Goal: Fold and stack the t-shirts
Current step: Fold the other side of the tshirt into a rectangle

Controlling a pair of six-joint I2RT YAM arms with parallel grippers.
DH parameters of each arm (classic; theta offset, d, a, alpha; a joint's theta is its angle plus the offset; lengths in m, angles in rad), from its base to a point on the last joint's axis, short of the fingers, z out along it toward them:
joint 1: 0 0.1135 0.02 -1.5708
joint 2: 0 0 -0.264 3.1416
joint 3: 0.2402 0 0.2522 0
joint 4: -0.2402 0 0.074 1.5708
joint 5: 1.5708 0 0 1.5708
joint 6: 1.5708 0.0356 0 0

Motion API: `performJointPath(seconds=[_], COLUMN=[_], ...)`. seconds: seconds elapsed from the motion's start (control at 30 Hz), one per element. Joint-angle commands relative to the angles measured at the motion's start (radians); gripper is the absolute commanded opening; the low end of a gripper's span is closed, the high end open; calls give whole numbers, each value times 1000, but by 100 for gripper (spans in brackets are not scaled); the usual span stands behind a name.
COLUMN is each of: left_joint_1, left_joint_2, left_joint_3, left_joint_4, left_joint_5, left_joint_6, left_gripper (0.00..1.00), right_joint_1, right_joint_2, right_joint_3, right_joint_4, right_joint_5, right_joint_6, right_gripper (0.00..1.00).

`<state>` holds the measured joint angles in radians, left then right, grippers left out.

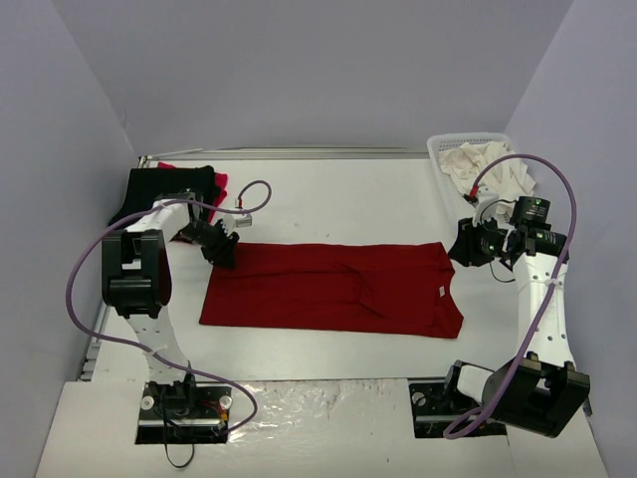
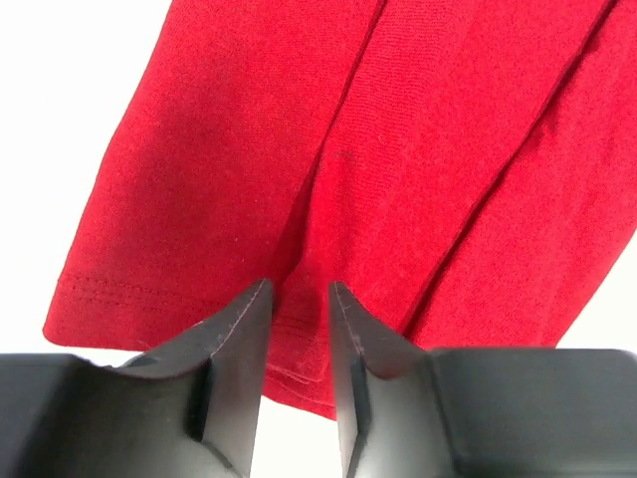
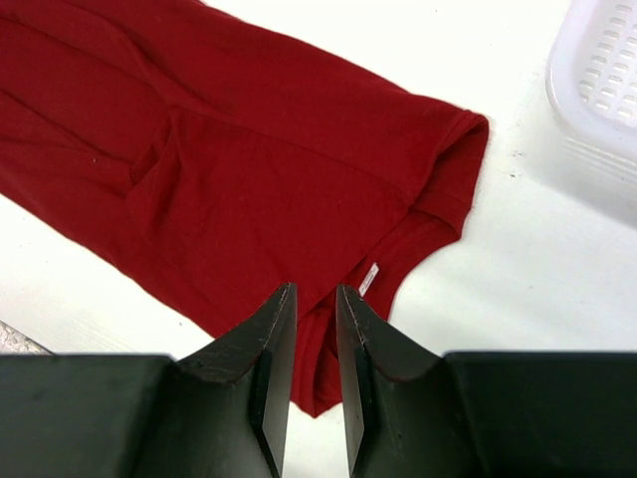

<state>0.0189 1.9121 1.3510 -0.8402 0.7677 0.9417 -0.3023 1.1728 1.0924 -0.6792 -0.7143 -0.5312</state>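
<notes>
A dark red t-shirt [image 1: 333,289] lies folded into a long band across the middle of the table, its collar and small white neck label [image 1: 442,291] at the right end. My left gripper [image 1: 221,249] is over the band's far left corner. In the left wrist view its jaws [image 2: 299,286] stand a narrow way apart above the hem of the shirt [image 2: 398,149] and hold nothing. My right gripper [image 1: 468,244] is just off the collar end. In the right wrist view its jaws [image 3: 316,289] are narrowly apart and empty above the shirt [image 3: 249,169] and its label [image 3: 369,278].
A folded black t-shirt [image 1: 164,189] lies at the back left with a bright red one [image 1: 221,184] showing under it. A white lattice basket [image 1: 468,146] at the back right holds cream-white shirts [image 1: 488,169]; its corner shows in the right wrist view [image 3: 602,70].
</notes>
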Motion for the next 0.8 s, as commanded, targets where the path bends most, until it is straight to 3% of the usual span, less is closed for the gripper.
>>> performJointPath(seconds=[0.0,0.23,0.77], left_joint_1=[-8,-8,-8], left_joint_2=[5,-7,-175], left_joint_3=[46,34,-70], left_joint_4=[-63,-60,-85], left_joint_5=[7,7,21], left_joint_6=[35,39,86], left_gripper=[19,2,2], right_joint_1=[-8,-8,-9], right_joint_2=[4,4,-19], right_joint_3=[-5,-5,-3], right_joint_4=[-5,-5,-3], right_joint_5=[-7,-5,-2], right_joint_6=[-1,-3,-3], right_gripper=[20,20,20])
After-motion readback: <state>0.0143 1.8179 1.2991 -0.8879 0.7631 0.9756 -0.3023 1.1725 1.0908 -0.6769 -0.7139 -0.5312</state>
